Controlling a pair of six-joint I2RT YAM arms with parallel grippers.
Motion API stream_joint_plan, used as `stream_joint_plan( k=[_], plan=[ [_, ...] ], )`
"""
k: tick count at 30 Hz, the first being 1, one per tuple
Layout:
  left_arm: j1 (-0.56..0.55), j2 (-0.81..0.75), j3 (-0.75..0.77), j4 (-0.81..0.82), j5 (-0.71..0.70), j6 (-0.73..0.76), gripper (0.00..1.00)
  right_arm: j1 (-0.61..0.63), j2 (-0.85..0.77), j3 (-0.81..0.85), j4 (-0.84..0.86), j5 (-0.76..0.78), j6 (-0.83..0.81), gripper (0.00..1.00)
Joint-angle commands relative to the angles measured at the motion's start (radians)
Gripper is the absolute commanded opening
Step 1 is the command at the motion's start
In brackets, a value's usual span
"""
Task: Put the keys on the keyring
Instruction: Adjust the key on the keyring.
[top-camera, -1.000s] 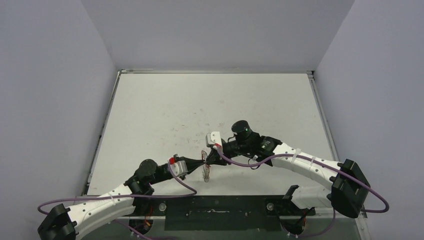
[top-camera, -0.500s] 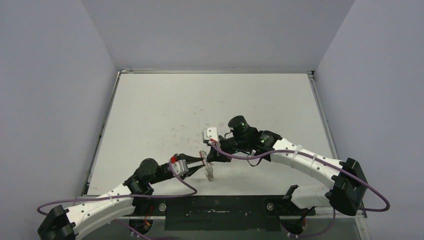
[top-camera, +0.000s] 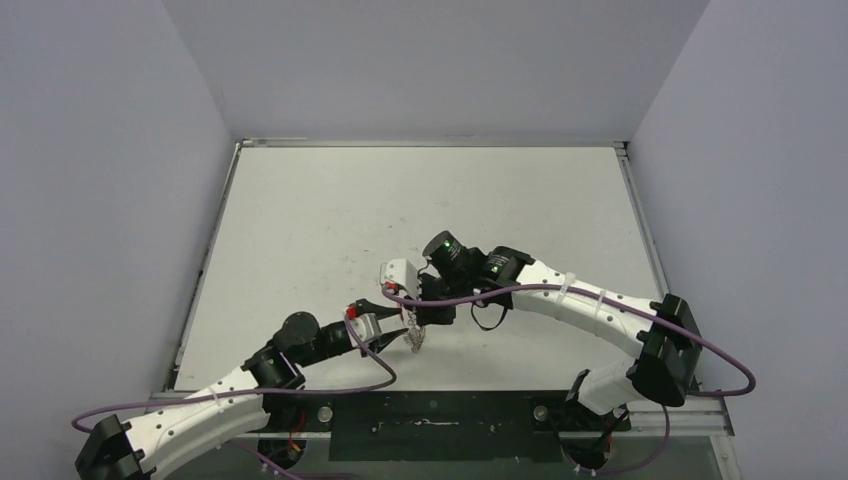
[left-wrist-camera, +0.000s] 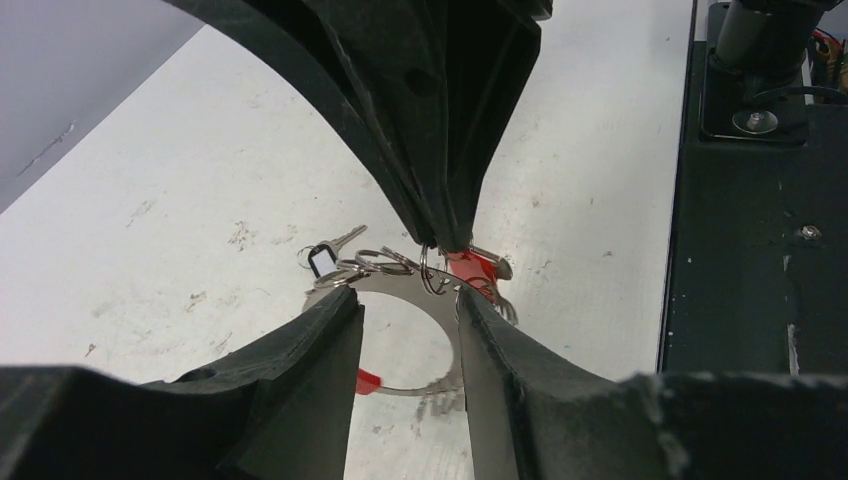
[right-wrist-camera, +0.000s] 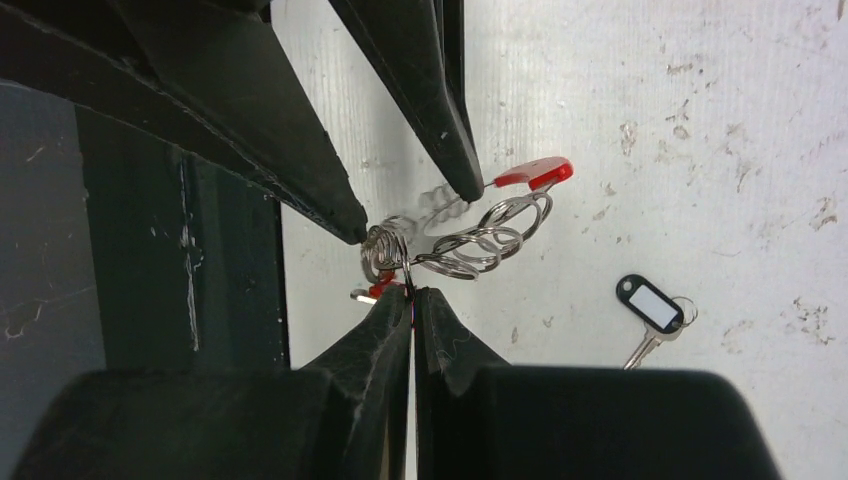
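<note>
The keyring (left-wrist-camera: 497, 352) is a thin metal ring with a red sleeve (left-wrist-camera: 366, 381) and several small silver rings strung on it. My left gripper (left-wrist-camera: 402, 298) holds it across its width between the jaws, well above the table near the front edge (top-camera: 415, 338). My right gripper (right-wrist-camera: 411, 292) is shut on one small silver ring (left-wrist-camera: 430, 270) of the bunch, tip to tip with the left gripper (right-wrist-camera: 412, 212). A loose key (right-wrist-camera: 655, 310) with a dark oblong head lies on the table below the keyring; it also shows in the left wrist view (left-wrist-camera: 325, 255).
The black front strip of the table (top-camera: 430, 415) lies right beside both grippers and shows in the left wrist view (left-wrist-camera: 760, 200). The scuffed white table (top-camera: 420, 210) stretches back to grey walls on three sides.
My right arm has swung slightly left beside the left gripper, and its tips are on the keyring. The left gripper has shifted slightly with the keyring.
</note>
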Motion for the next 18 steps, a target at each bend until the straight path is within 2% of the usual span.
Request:
stream_joint_plan(
  k=[1, 4, 8, 13, 18],
  plan=[
    [-0.003, 0.016, 0.061, -0.013, -0.015, 0.024, 0.39, 0.013, 0.01, 0.067, -0.046, 0.063, -0.004, 0.0],
    [-0.003, 0.039, 0.067, 0.009, 0.014, 0.03, 0.37, 0.02, 0.018, 0.07, -0.044, 0.065, 0.0, 0.0],
    [-0.003, 0.089, 0.087, 0.027, 0.064, 0.039, 0.27, 0.027, 0.026, 0.069, -0.031, 0.063, 0.008, 0.0],
    [-0.003, 0.147, 0.101, 0.064, 0.104, 0.032, 0.26, 0.033, 0.034, 0.071, -0.025, 0.061, 0.009, 0.0],
    [-0.003, 0.179, 0.101, 0.101, 0.111, 0.019, 0.12, 0.037, 0.035, 0.069, -0.021, 0.059, 0.006, 0.0]
  ],
)
